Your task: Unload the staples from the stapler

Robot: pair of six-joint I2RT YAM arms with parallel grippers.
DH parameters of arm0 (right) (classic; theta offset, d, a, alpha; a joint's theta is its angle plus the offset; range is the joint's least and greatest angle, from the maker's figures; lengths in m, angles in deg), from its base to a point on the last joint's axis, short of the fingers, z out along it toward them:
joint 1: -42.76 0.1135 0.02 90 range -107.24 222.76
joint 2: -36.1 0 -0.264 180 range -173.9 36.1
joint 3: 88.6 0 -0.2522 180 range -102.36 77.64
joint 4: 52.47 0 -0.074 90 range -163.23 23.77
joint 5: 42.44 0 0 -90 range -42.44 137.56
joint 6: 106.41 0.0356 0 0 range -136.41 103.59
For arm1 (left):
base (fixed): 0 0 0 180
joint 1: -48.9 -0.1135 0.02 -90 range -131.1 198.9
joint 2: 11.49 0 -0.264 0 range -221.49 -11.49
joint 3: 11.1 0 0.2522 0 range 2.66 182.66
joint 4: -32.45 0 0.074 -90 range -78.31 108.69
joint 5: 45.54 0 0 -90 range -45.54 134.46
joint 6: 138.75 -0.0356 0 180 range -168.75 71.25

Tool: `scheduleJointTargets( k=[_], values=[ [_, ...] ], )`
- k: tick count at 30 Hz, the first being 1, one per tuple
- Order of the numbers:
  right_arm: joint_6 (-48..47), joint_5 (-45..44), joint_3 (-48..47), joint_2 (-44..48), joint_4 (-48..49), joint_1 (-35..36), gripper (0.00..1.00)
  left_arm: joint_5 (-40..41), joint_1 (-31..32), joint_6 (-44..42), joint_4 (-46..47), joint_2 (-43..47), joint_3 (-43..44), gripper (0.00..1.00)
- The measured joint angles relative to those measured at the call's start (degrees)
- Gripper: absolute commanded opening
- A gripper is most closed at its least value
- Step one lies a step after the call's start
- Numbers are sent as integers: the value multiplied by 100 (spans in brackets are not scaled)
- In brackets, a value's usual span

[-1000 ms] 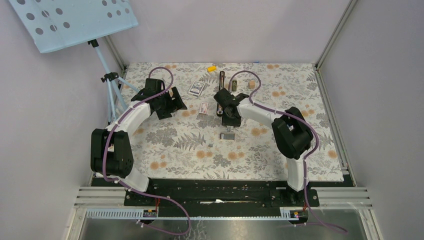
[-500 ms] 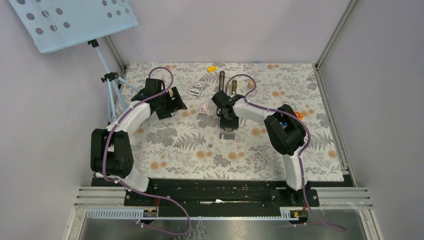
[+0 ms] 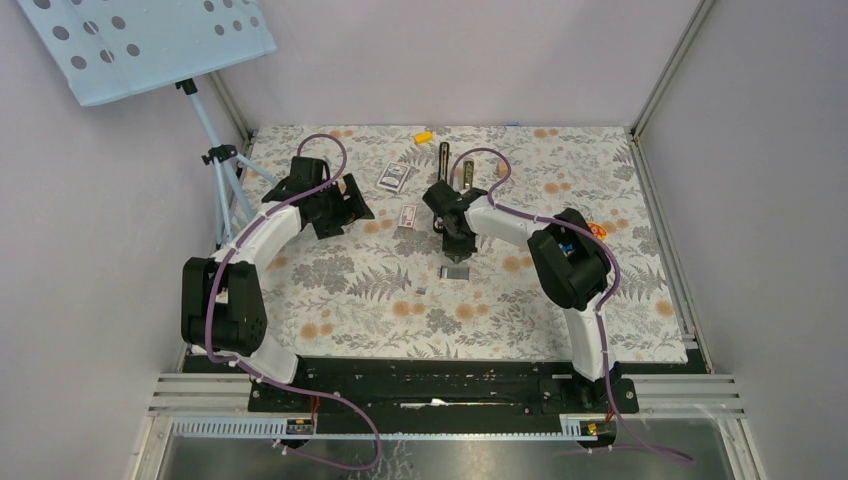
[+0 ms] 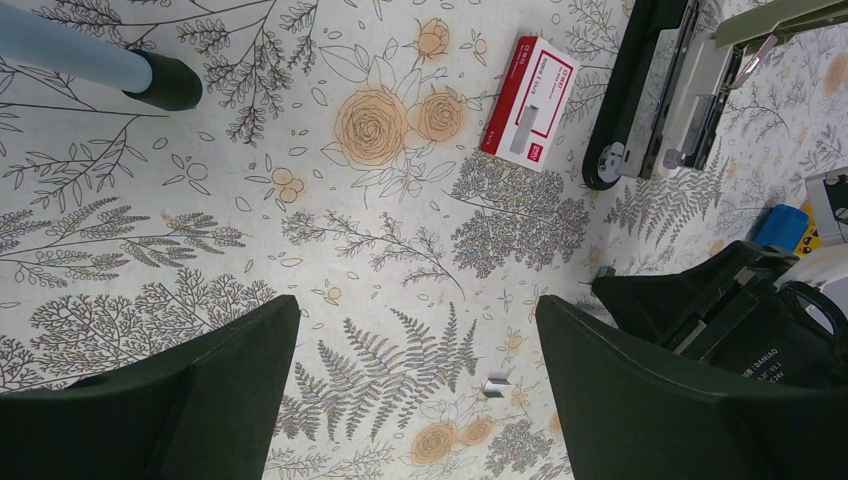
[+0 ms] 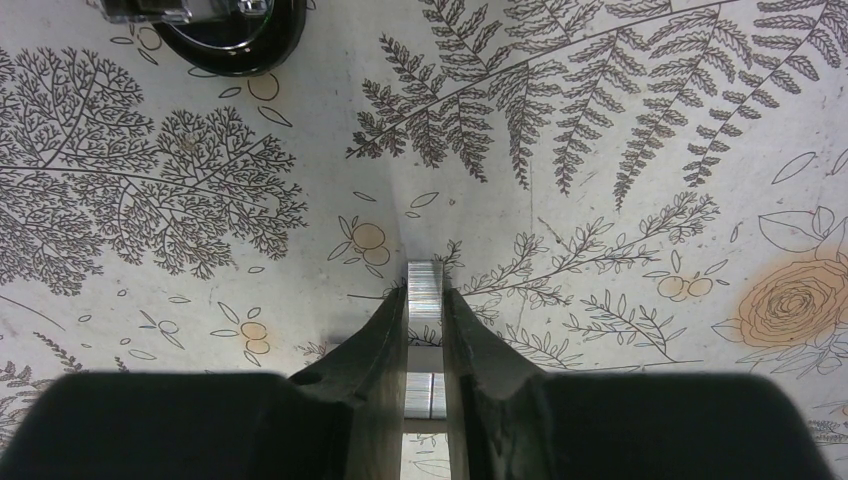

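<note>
The black stapler (image 3: 443, 170) lies opened flat at the back middle of the table, its silver rail showing in the left wrist view (image 4: 655, 90). My right gripper (image 3: 456, 243) hovers just in front of its near end. In the right wrist view it (image 5: 424, 300) is shut on a short silver strip of staples (image 5: 424, 283), which sticks out past the fingertips. Another staple strip (image 3: 455, 271) lies on the table under the gripper, and a tiny piece (image 4: 495, 388) lies further left. My left gripper (image 3: 350, 205) is open and empty, left of the stapler.
A red-and-white box (image 4: 528, 100) lies beside the stapler and a blue printed box (image 3: 395, 177) sits behind it. A yellow piece (image 3: 424, 136) and a small tan piece (image 3: 502, 170) lie at the back. A tripod (image 3: 222, 165) with a perforated blue tray stands at the left edge.
The right arm's elbow has swung left and its gripper has drawn slightly back toward the stapler's near end. The left arm and the loose staples have not moved.
</note>
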Motion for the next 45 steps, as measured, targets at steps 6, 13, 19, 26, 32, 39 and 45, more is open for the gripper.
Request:
scheduleJointTargets(
  k=[6, 13, 19, 26, 32, 39, 45],
  values=[
    [4, -20, -2, 2, -2, 2, 19, -17, 0, 2, 0, 0, 0, 93],
    [13, -52, -7, 28, -37, 2, 19, -22, 0, 2, 0, 0, 0, 93],
    [52, -157, -7, 258, -63, 2, 20, -37, 0, 7, 0, 0, 0, 93],
    [164, -151, 35, 551, -83, 4, 21, -44, 0, 22, 4, 0, -2, 93],
    [365, -142, 424, 870, -94, 66, 22, -79, -2, 31, 61, 0, -48, 93],
    [647, -142, 791, 1073, -26, 306, 22, -120, 0, 44, 81, 0, -83, 93],
    [772, -142, 817, 1071, 83, 470, 22, -125, 0, 42, 83, 0, -85, 92]
  ],
)
